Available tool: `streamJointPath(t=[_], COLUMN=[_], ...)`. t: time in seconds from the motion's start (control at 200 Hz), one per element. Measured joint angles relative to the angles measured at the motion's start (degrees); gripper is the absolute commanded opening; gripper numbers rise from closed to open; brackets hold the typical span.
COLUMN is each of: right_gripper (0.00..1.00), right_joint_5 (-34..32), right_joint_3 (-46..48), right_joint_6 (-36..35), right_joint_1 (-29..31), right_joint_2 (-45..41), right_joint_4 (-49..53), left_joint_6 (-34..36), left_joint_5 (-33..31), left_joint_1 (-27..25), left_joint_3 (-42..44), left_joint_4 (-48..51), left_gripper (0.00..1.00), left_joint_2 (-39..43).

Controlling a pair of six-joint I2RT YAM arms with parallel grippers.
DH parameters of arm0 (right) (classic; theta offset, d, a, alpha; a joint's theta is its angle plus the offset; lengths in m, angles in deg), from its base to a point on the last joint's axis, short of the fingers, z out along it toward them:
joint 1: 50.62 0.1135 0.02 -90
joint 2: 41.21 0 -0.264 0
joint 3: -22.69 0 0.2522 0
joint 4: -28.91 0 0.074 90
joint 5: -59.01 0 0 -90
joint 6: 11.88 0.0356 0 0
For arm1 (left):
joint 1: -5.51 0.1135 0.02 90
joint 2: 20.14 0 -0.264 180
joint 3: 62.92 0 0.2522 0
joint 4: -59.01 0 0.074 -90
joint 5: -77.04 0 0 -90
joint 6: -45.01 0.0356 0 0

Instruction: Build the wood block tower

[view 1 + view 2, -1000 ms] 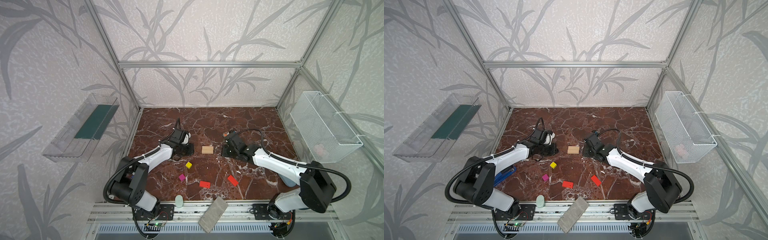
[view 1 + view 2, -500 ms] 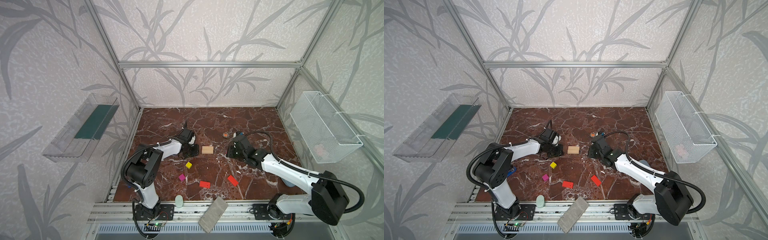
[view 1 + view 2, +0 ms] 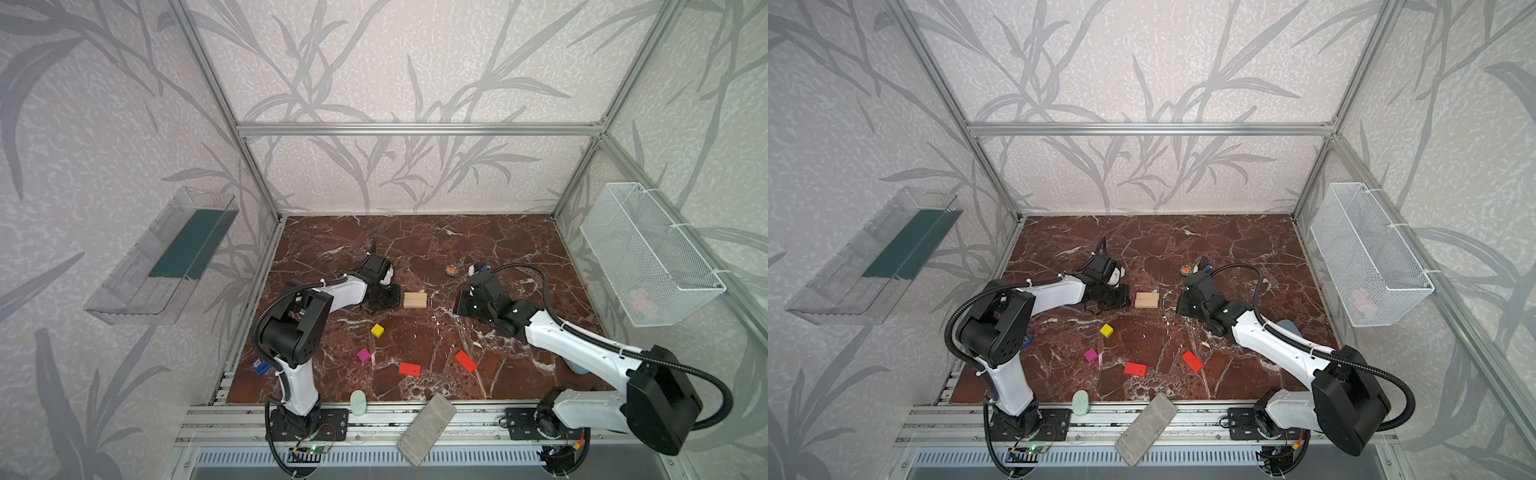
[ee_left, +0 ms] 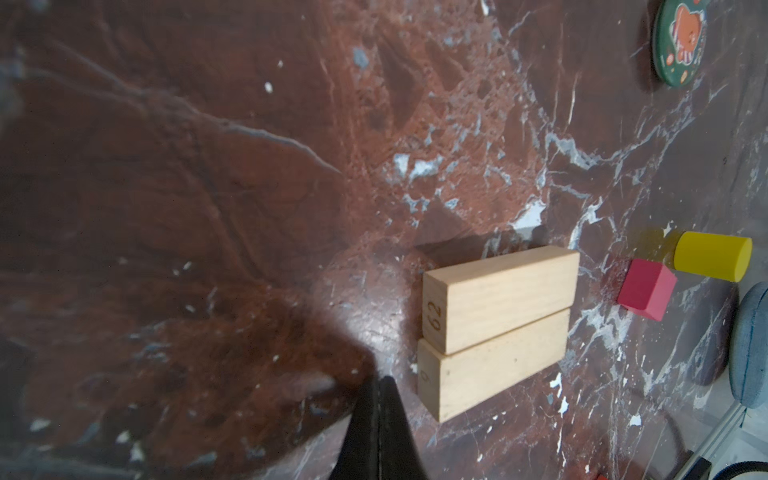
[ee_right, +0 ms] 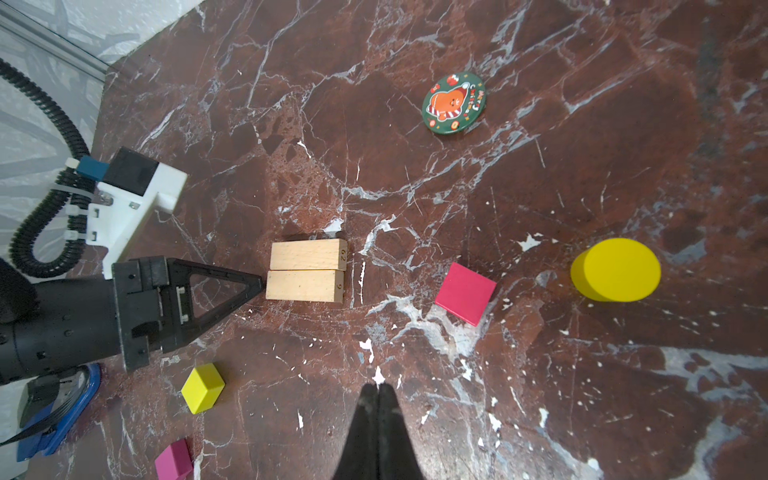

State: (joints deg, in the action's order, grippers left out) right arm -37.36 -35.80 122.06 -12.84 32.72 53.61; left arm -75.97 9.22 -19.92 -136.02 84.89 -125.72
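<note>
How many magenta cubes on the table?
2. One magenta cube lies front-left, near the yellow cube; the other sits between the tan bars and yellow cylinder. Others may be hidden.

L end effector (image 5: 261,284) slid up to tan bars (image 5: 306,269); R end effector (image 5: 378,388) backed off slightly.

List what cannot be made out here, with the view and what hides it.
Yellow cylinder and one magenta cube: in both top views, largely under the right arm.
Blue stapler: top views, mostly behind the left arm; right wrist view, cut by the edge.
Pink thing in the wire basket: top views, too blurred by mesh to name.
Grey-blue round thing: left wrist view, cut by the edge.
</note>
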Motion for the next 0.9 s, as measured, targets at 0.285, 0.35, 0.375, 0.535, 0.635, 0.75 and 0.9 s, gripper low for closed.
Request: streamJointPath(t=[0.285,0.35,0.375,0.535,0.635,0.75,0.9], right_gripper=[0.00,0.00,0.00,0.00,0.00,0.00,0.00], right_joint_5=[0.00,0.00,0.00,0.00,0.02,0.02,0.02], right_joint_3=[0.02,0.02,0.02,0.02,0.02,0.02,0.02], right_joint_6=[0.22,0.24,0.26,0.44,0.48,0.57,0.61], right_joint_1=[0.00,0.00,0.00,0.00,0.00,0.00,0.00], right_joint_2=[-0.13,-0.13,-0.13,-0.13,-0.13,-0.13,-0.13], right_joint_4=[-0.44,-0.44,-0.44,-0.44,-0.46,-0.46,-0.46], left_joint_6=[-0.76,-0.85,-0.90,-1.22,-1.49,-1.81,-2.10], left_joint_5=[0.48,0.46,0.46,0.46,0.46,0.46,0.48], left_joint_1=[-0.09,-0.09,-0.09,-0.22,-0.50,-0.83,-0.98], left_joint_3=[-0.66,-0.66,-0.66,-0.66,-0.66,-0.66,-0.66], left_joint_4=[-1.51,-1.51,-1.51,-1.62,-1.73,-1.90,-2.16], left_gripper=[0.00,0.00,0.00,0.00,0.00,0.00,0.00], left_joint_2=[-1.03,-1.03,-1.03,-1.03,-1.05,-1.14,-1.22])
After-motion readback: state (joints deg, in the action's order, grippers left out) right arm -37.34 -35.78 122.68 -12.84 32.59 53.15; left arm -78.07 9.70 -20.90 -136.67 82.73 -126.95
